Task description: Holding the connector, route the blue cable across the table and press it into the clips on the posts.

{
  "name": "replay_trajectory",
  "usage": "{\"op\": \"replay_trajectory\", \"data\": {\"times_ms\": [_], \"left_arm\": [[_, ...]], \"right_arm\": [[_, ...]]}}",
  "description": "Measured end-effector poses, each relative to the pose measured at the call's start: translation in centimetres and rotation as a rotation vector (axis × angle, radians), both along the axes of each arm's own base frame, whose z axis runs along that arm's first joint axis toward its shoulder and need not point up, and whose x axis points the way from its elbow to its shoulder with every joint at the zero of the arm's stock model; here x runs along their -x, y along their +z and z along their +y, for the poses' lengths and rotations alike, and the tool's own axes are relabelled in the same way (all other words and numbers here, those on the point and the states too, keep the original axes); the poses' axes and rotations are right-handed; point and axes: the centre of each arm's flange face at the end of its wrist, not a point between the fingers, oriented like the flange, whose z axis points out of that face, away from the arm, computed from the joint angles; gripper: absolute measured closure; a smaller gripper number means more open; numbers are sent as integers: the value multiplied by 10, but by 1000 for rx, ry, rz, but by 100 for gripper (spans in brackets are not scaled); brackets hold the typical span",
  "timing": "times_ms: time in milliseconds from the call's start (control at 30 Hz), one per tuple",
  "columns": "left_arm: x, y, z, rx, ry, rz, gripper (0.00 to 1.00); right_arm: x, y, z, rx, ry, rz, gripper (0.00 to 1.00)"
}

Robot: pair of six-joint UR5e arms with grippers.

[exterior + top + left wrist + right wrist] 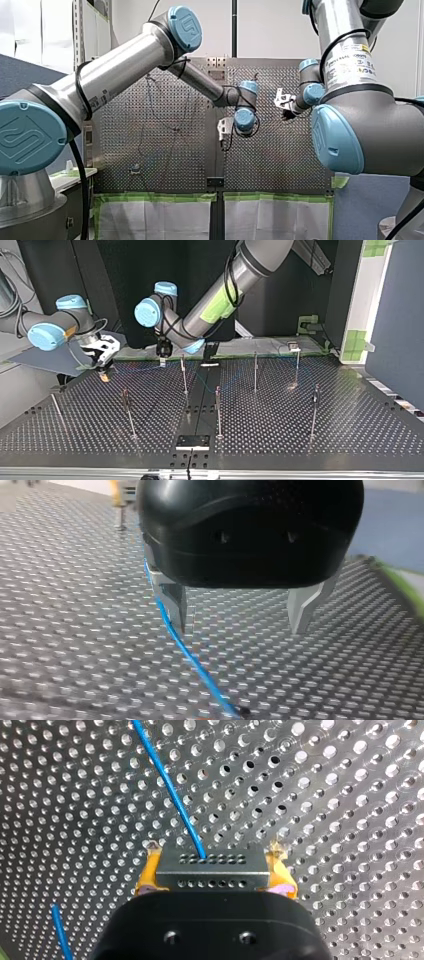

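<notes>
**State.** The right end effector point(214, 875) is clamping the connector point(210, 865) between its yellow pads point(146, 872). It is hanging low over the surface point(350, 430), near the corner at the arm-side edge. The left end effector point(240, 615) is hovering near the middle of that same edge. Its metal fingers point(305, 607) are standing apart and gripping nothing.

**Cable position.** The cable point(170, 790) is leaving the connector's front face and running straight ahead of the right end effector, close to the surface. Its long axis is lying roughly along the arm-side edge, toward the left end effector. In the left wrist view it is passing just beside the outer side of one finger, not between the two. Contact there cannot be confirmed.

**Governing relation.** The nearest post point(184, 375) is standing just beside the left end effector, toward the surface's middle. The clips are sitting high on the posts and the cable is lying low. The left arm is the nearer one to this post. The coming move probably calls for raising the cable to clip height and bringing it between the open fingers.

**Clearance.** The other posts are standing upright and well apart across the surface, leaving open lanes between them. The probable hazard is the cable snagging on a post shaft below its clip.
</notes>
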Motion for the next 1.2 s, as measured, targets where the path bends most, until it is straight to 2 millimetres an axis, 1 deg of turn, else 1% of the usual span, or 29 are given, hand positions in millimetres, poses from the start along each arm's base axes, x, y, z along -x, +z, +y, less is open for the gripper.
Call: {"op": "replay_trajectory", "data": {"times_ms": [233, 333, 400, 533, 667, 833, 1000, 1067, 1200], "left_arm": [[-7, 27, -10, 48, 41, -60, 0], [-7, 38, -17, 64, 32, -75, 0], [-5, 41, -22, 75, 16, -82, 0], [4, 34, -28, 73, -19, -69, 0], [17, 17, -28, 38, -62, -23, 0], [33, -3, -25, -22, -111, 39, 0], [46, -18, -17, -78, -109, 88, 0], [50, -20, -16, -90, -100, 97, 0], [56, -15, -20, -87, -78, 95, 0]], "right_arm": [[2, 0, -1, 2, -4, -1, 100], [3, 0, -2, 6, -6, -5, 100], [3, 0, -3, 7, -7, -7, 100], [3, 1, -3, 10, -8, -9, 100], [3, 1, -3, 10, -8, -10, 100], [3, 1, -3, 10, -7, -10, 100], [3, 1, -3, 10, -7, -10, 100], [3, 1, -3, 10, -7, -10, 100], [3, 1, -3, 10, -7, -10, 100]]}}
